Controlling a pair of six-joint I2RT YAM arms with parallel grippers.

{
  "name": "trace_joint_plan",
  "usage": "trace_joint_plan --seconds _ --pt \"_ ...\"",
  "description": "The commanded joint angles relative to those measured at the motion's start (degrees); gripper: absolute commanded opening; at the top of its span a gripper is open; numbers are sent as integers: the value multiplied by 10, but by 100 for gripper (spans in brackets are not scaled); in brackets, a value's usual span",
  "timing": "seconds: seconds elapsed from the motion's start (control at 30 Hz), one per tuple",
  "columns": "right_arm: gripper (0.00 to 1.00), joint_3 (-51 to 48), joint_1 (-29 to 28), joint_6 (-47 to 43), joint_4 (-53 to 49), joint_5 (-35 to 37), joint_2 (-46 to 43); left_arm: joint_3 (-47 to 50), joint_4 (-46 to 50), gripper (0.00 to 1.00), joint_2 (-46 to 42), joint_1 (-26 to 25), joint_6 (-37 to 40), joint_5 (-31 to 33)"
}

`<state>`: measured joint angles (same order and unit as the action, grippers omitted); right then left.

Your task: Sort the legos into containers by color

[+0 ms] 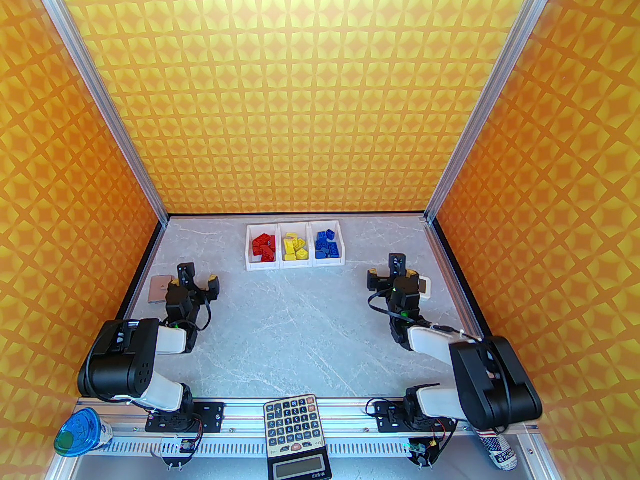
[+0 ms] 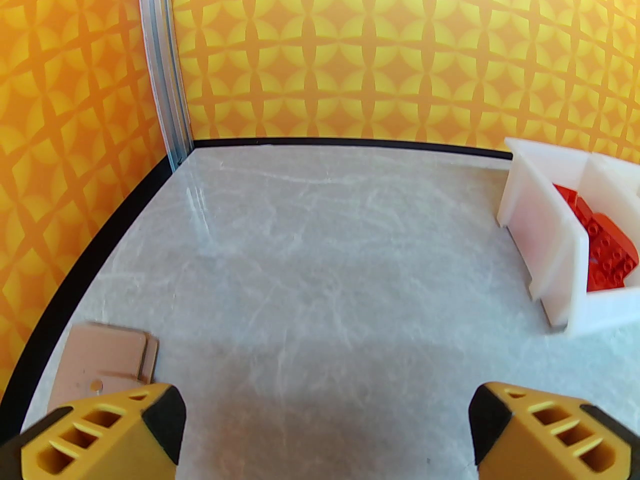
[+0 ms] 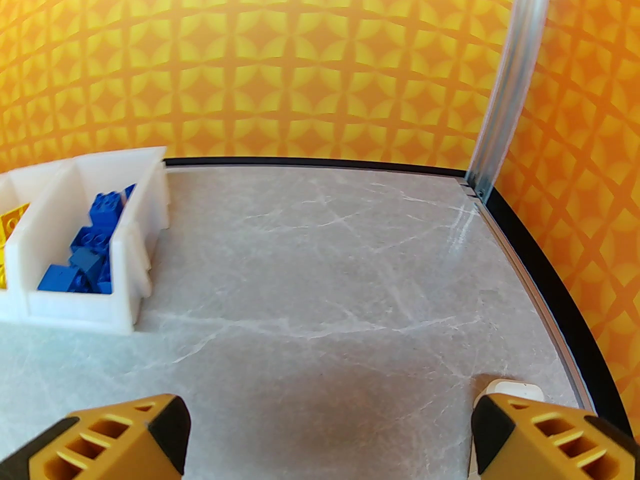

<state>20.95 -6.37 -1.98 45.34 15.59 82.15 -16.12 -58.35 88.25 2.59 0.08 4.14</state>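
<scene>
The bins (image 1: 295, 265) are joined in a row. The red bricks (image 1: 263, 248) are held in the left bin, the yellow bricks (image 1: 295, 248) in the middle one and the blue bricks (image 1: 327, 245) in the right one, so the sorting is judged finished.

The left gripper (image 1: 194, 281) is poised in front of the bins and to their left, the right gripper (image 1: 392, 274) in front and to their right. Both are spread wide, and nothing is held by either.

A pink card (image 1: 158, 288) lies farther left of the bins, just beside the left gripper. A white device (image 1: 425, 288) lies farther right of them, partly hidden by the right gripper.

If either arm is swung inward at a low height, the light bins could be struck and the bricks spilled or mixed. If an arm is lowered where it hangs, the card or the device could be pressed or shoved.
</scene>
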Motion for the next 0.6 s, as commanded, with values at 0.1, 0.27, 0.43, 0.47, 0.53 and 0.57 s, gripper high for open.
trace_joint_plan --seconds 0.1,0.27,0.43,0.47,0.53,0.57 --pt "98 13 4 12 23 -34 47 -15 -7 99 3 4 3 -12" --pt "99 13 5 11 32 -36 50 -53 67 99 3 2 4 -12" --pt "99 13 5 9 30 -37 50 -54 68 99 5 2 4 -12" --pt "99 13 5 9 30 -37 49 -54 68 99 5 2 4 -12" --pt "99 13 5 9 30 -37 49 -54 68 99 4 2 4 -12" --pt "98 13 5 9 30 -37 49 -53 67 99 5 2 5 -12"
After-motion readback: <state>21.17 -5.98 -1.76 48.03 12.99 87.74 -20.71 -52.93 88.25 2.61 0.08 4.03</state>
